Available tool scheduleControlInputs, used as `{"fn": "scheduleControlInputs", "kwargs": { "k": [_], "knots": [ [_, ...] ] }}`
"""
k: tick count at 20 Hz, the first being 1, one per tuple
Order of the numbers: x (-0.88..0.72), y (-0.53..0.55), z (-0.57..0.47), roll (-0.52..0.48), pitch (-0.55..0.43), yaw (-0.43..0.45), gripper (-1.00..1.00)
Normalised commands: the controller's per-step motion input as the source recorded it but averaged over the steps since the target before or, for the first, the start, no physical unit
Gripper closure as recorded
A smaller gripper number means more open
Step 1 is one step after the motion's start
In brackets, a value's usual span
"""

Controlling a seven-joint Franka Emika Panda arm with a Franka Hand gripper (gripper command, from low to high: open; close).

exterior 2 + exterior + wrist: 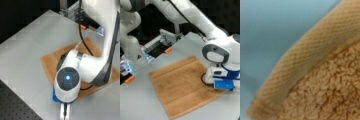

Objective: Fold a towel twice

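Observation:
The orange-brown towel (177, 85) lies spread flat in a single layer on the grey table (137, 105), with no fold showing. My gripper (206, 80) is pressed low over the towel's edge on a front view's right, and its fingers are hidden under the white and blue wrist. From above, the wrist (67, 82) covers the middle of the towel (48, 62). The wrist view sits very close to the towel (325, 97): a woven hem band runs diagonally beside terry pile, with bare table (270, 27) at the upper left. No fingers show there.
A grey fixture with an orange tab (167, 50) stands behind the towel, and another blue-lit unit (126, 71) sits at a front view's left. Similar equipment (86, 23) is at a front view's top. A black perforated board (15, 106) borders the table at the bottom left.

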Motion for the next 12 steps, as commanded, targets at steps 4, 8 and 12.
{"fn": "scheduleControlInputs", "kwargs": {
  "k": [4, 8, 12],
  "knots": [
    [0.1, 0.03, -0.04, -0.218, 0.062, 0.072, 1.0],
    [0.06, 0.03, -0.03, -0.222, 0.062, 0.076, 1.0],
    [0.02, 0.03, 0.01, -0.209, 0.058, 0.082, 1.0]
  ]
}}
